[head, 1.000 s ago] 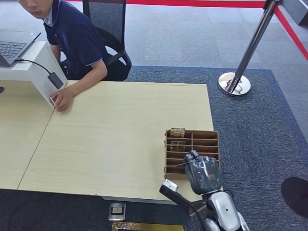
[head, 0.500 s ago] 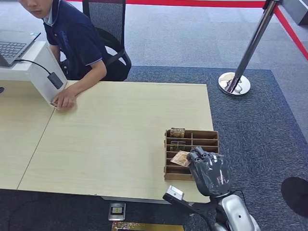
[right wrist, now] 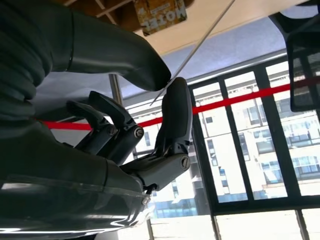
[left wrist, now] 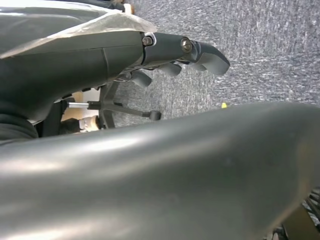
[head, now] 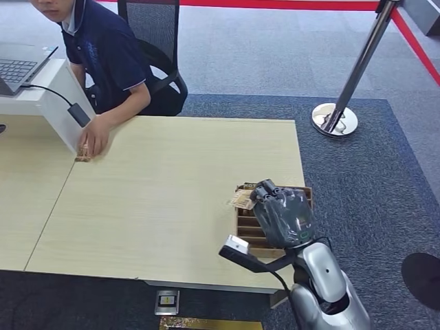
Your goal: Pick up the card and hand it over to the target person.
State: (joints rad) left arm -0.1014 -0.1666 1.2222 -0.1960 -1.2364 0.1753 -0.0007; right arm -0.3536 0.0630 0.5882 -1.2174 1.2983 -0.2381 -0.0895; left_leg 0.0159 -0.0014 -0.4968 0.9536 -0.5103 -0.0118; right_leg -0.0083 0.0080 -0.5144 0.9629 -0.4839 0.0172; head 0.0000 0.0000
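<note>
Right, your right hand (head: 280, 212) had the card (head: 242, 199) pinched between thumb and a finger, lifted just clear of the wooden rack (head: 248, 230) at the bench (head: 155, 199) edge. Your left hand (left wrist: 181, 50) hung by the floor, fingers loosely apart, holding nothing. You wanted a firm pinch and a level carry across toward the person (head: 104, 55) seated well away at the far corner.
</note>
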